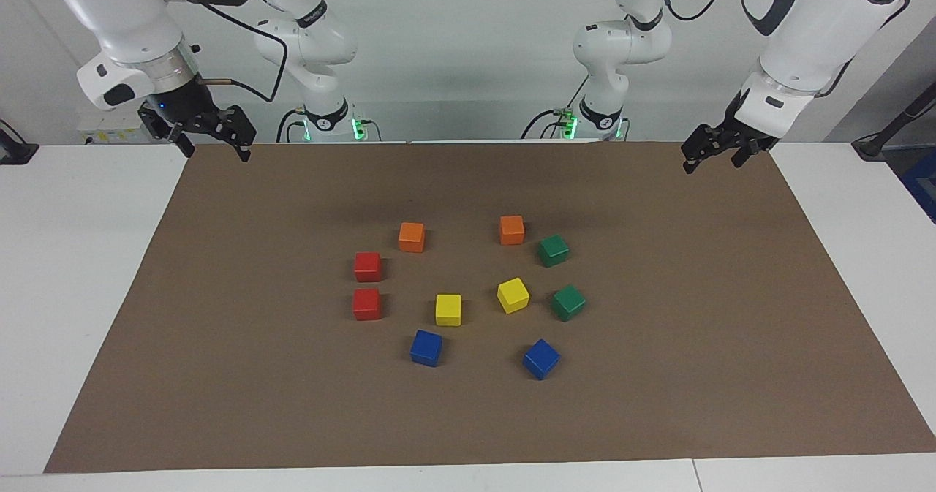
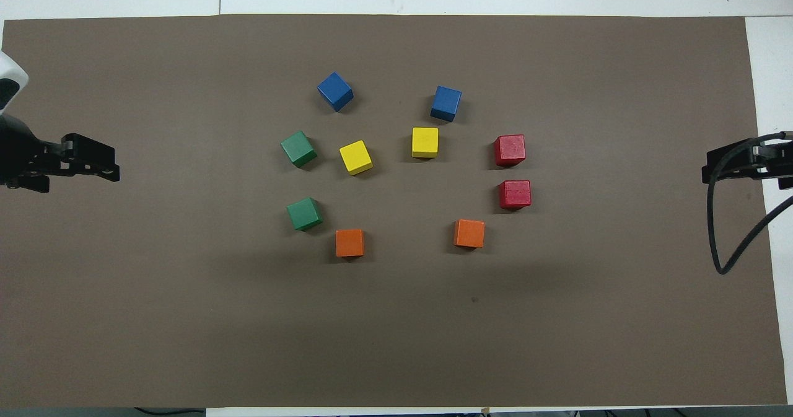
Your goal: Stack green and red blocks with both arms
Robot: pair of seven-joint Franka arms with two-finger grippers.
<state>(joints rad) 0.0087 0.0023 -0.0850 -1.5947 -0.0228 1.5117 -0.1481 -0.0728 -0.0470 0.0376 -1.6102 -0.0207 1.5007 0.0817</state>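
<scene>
1. Left jaws (image 1: 708, 157) stand apart and hold nothing, raised over the middle of the brown mat's (image 1: 219, 375) edge at the left arm's end of the bench (image 1: 66, 273); in the overhead view they (image 2: 93, 160) poke in over that same mat edge.
2. Right jaws (image 1: 212, 137) are apart too, empty, up over the middle of the mat's edge at the right arm's end; overhead they (image 2: 728, 166) show at the mat's edge with a black cable (image 2: 718, 231) looping below.
3. Both arms wait, well apart from every cube.
4. 10 cubes sit in a loose ring mid-mat, each flat on the mat, none stacked, none touching.
5. The 2 green blocks are on the left arm's side of the ring: one (image 1: 554, 251) nearer the robots, just beside an orange cube (image 1: 512, 229); the other (image 1: 568, 303) farther out, near a yellow cube (image 1: 512, 295).
6. The 2 red blocks sit on the right arm's side, one (image 1: 368, 266) nearer the robots, the other (image 1: 366, 304) just beside it, farther out.
7. A second orange cube (image 1: 412, 237) lies near the first red one.
8. A second yellow cube (image 1: 448, 309) sits inside the ring.
9. The 2 blue cubes (image 1: 426, 347) (image 1: 541, 358) lie farthest from the robots.
</scene>
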